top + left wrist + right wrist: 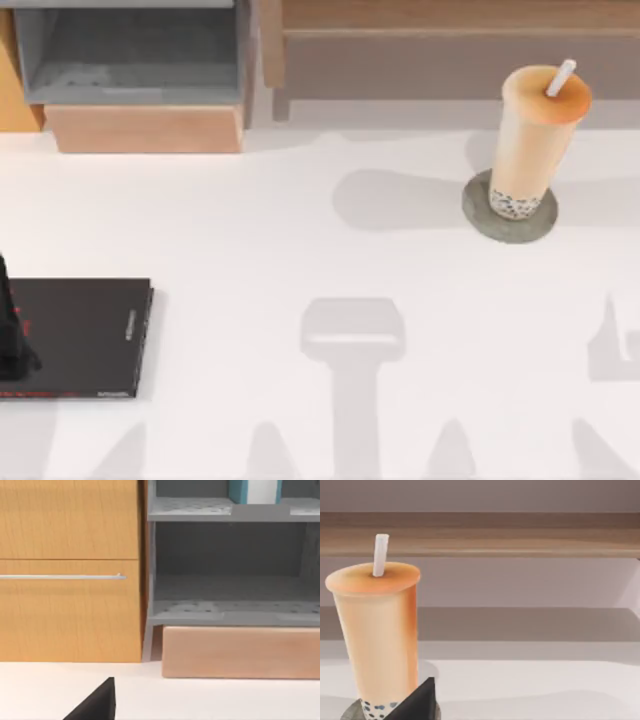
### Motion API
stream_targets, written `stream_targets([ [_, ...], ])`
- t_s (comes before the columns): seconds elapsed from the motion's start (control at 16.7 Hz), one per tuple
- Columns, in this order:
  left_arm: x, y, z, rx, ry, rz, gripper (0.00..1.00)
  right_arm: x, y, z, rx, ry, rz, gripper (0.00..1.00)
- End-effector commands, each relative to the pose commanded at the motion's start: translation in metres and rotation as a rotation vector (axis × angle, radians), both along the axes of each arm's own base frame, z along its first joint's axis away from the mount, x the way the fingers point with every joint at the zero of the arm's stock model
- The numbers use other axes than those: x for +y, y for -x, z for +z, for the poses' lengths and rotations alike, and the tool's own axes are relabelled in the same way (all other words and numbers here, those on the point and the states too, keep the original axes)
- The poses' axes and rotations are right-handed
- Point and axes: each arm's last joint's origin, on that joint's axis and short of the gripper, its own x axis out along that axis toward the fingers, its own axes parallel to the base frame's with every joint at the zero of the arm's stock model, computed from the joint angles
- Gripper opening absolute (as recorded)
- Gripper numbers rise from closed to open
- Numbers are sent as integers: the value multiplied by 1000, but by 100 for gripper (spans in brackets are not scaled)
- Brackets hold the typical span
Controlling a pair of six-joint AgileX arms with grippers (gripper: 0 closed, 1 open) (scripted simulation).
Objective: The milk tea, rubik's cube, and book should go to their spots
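Far left: orange-brown wooden cabinet front point(70, 570) with a thin silver bar handle point(60, 577). Just right of it is a grey open shelf unit point(130, 60), standing at the far left of the white tabletop point(300, 250). A pale wooden drawer-like block point(145, 128) sits under the unit's lower compartment.

The thick teal-blue book with white page edges point(239, 490) stands upright in the upper compartment, seen in the left wrist view. Its upper part is cut off by the frame.

Near left: thin black rectangular slab with red marks point(80, 335) lies flat on the table and runs off the left edge. The left gripper point(8, 335) is a dark shape over the slab's left part, at the frame edge. Can't tell whether it is spread or closed, or whether it touches the slab. A dark wedge of it also shows in the left wrist view, facing the shelf unit.

Middle: grey arm shadows on bare table.

Far right: tall clear cup of orange-tan milk tea point(535, 135), with dark pearls at the bottom, an orange lid and a white straw point(561, 78). It stands upright on the round mottled grey disc point(480, 215), in front of a long brown wooden ledge point(450, 30).

The right gripper point(415, 705) is a dark wedge near the cup's base, on the near side. Its grip state can't be told, and contact with the cup is unclear.
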Motion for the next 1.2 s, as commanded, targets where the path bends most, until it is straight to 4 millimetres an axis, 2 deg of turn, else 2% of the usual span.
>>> stream_targets([
  [0.12, 0, 0, 9, -14, 1, -1, 100, 0, 0, 0, 0, 0, 0, 100],
  [0.24, -1, -2, 29, -40, 4, -3, 100, 0, 0, 0, 0, 0, 0, 100],
  [0.42, -3, -14, 72, -77, 11, -7, 100, 0, 0, 0, 0, 0, 0, 100],
  [0.54, -6, -34, 103, -84, 17, -9, 100, 0, 0, 0, 0, 0, 0, 100],
  [0.72, -14, -86, 138, -65, 23, -12, 100, 0, 0, 0, 0, 0, 0, 100],
  [0.84, -22, -133, 149, -40, 25, -14, 100, 0, 0, 0, 0, 0, 0, 100],
  [1.02, -39, -207, 143, -6, 25, -15, 100, 0, 0, 0, 0, 0, 0, 100],
  [1.2, -57, -269, 121, 13, 24, -16, 100, 0, 0, 0, 0, 0, 0, 100],
])
